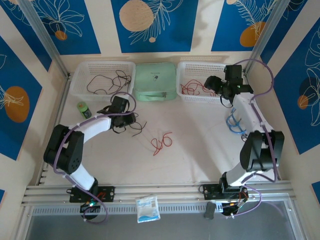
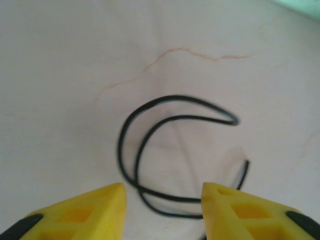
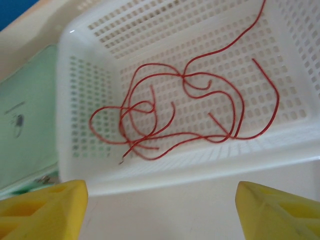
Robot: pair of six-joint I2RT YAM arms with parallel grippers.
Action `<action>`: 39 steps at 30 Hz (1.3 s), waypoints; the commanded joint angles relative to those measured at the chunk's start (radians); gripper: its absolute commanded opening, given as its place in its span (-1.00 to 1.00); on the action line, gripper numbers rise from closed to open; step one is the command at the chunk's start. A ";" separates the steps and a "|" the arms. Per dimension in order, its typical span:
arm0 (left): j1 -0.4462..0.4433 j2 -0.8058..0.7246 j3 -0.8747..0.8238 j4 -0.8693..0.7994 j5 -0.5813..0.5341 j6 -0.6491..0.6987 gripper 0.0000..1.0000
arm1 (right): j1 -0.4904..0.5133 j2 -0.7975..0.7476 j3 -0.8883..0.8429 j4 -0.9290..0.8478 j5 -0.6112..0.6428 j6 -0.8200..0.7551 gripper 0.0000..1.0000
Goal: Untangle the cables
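Observation:
Black cables (image 1: pixel 136 128) lie on the table under my left gripper (image 1: pixel 124 119). In the left wrist view a black cable (image 2: pixel 131 131) curls in two loops, and its strands run between the yellow fingertips (image 2: pixel 112 197) of my left gripper (image 2: pixel 162 192), whose jaws stand apart. A red cable (image 1: pixel 162 142) lies loose mid-table. More red cables (image 3: pixel 165 110) are piled in the right white basket (image 3: pixel 200 162). My right gripper (image 3: pixel 161 200) hovers open over that basket's near rim, holding nothing. In the top view it (image 1: pixel 212 85) is at the basket's right end.
The left white basket (image 1: pixel 80 82) holds black cables (image 1: pixel 112 80). A mint-green pouch (image 1: pixel 156 81) sits between the baskets. A small green object (image 1: pixel 83 109) stands at the left, a light-blue coiled cable (image 1: pixel 235 123) by the right arm, and a white packet (image 1: pixel 148 208) on the front rail.

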 commanded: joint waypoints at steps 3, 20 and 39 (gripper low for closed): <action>-0.027 -0.086 -0.063 0.038 0.046 -0.049 -0.14 | 0.041 -0.126 -0.097 0.008 -0.029 -0.020 0.53; -0.156 0.063 0.090 -0.325 -0.104 0.260 -0.33 | 0.057 -0.255 -0.194 -0.006 -0.063 -0.013 0.49; -0.205 0.140 0.181 -0.422 -0.127 0.349 0.05 | 0.042 -0.303 -0.219 -0.017 -0.068 -0.021 0.49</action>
